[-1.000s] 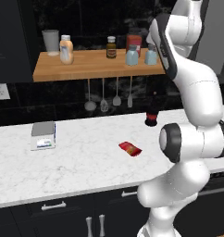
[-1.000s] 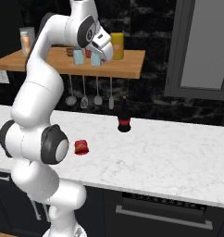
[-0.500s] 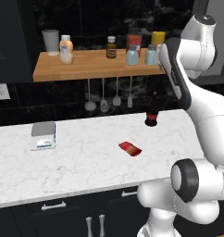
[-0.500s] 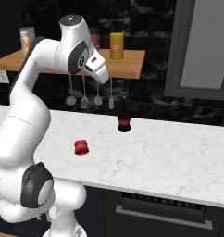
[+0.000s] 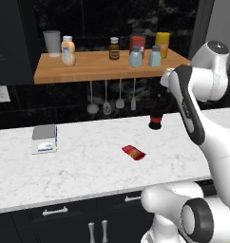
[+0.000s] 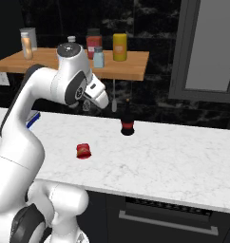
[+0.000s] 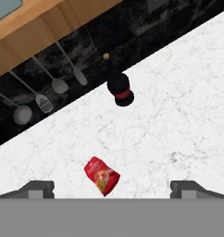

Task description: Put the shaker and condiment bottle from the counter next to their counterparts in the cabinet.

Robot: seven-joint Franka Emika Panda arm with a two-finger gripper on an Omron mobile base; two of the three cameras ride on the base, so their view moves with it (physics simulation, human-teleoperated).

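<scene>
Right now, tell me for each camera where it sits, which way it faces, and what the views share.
Left base view: behind-left, facing the white marble counter and wooden shelf; arm at right.
Right base view: behind-right, same counter; arm at left.
Hand view: on the hand, looking down between open gripper tips.
Shared: small red packet lying on the counter.

My views: even, flat rendered light, no glare. Tabletop (image 5: 88, 166) bright white; back wall v. dark, detail lost. Soft small shadows under things. Slightly soft, low-res, no edge distortion.
</scene>
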